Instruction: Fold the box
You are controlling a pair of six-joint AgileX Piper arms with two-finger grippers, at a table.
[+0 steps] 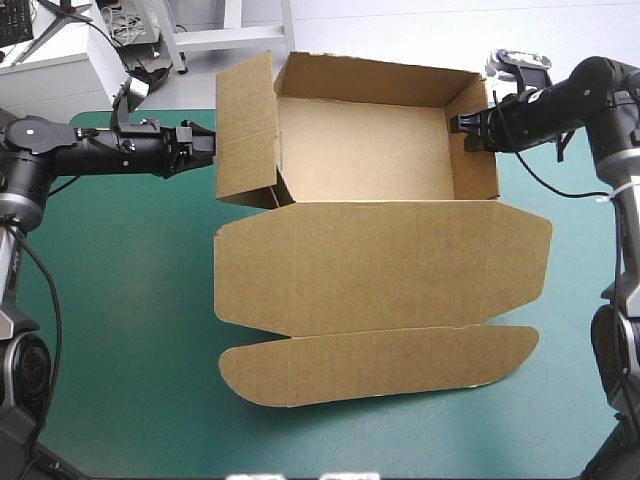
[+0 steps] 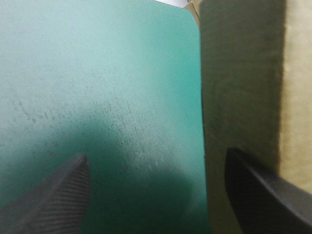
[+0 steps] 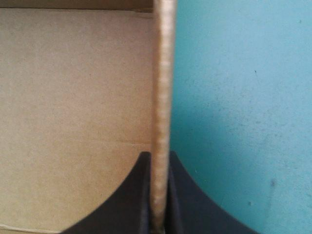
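The brown box (image 1: 360, 150) stands as an open tray at the far middle of the table. Its back and side walls are raised, and its lid (image 1: 380, 265) lies flat toward the front, ending in a rounded flap (image 1: 380, 365). The left wall panel (image 1: 245, 130) leans outward. My left gripper (image 1: 205, 143) is just outside that panel and open; in the left wrist view (image 2: 156, 195) one finger overlaps the board (image 2: 243, 83). My right gripper (image 1: 470, 128) is shut on the right wall (image 1: 478, 140), whose thin top edge (image 3: 163, 97) runs between the black fingers (image 3: 160, 195).
Bare teal-green cover (image 1: 120, 300) spreads left of the box, and a narrower strip (image 1: 570, 300) lies to its right. The flat lid and flap reach close to the table's front edge.
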